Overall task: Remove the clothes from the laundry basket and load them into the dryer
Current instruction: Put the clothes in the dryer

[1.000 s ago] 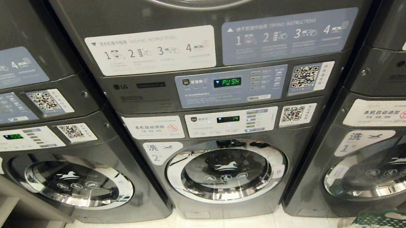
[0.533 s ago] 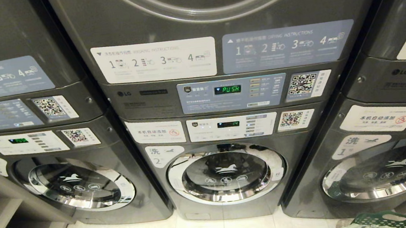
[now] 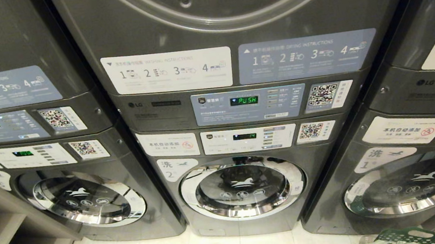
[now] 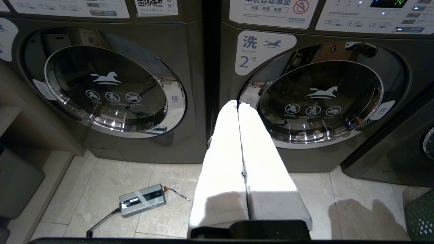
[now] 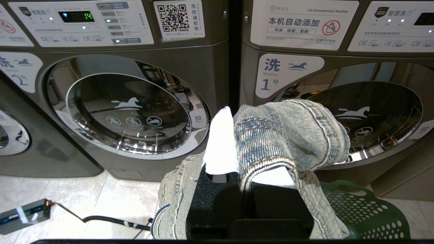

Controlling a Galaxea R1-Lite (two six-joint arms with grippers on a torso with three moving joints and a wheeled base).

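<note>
On middle dryer panel (image 3: 248, 105): "PUSH" | washer label (image 5: 286, 73): "Washer 1号"

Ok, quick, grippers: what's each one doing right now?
Left gripper: shut, holding nothing.
Right gripper: shut on the jeans, above the basket.

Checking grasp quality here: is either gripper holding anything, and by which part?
The right gripper is shut on a denim garment, pinching a bunched fold with a stitched seam; which part cannot be told. The left gripper is shut and empty.
</note>
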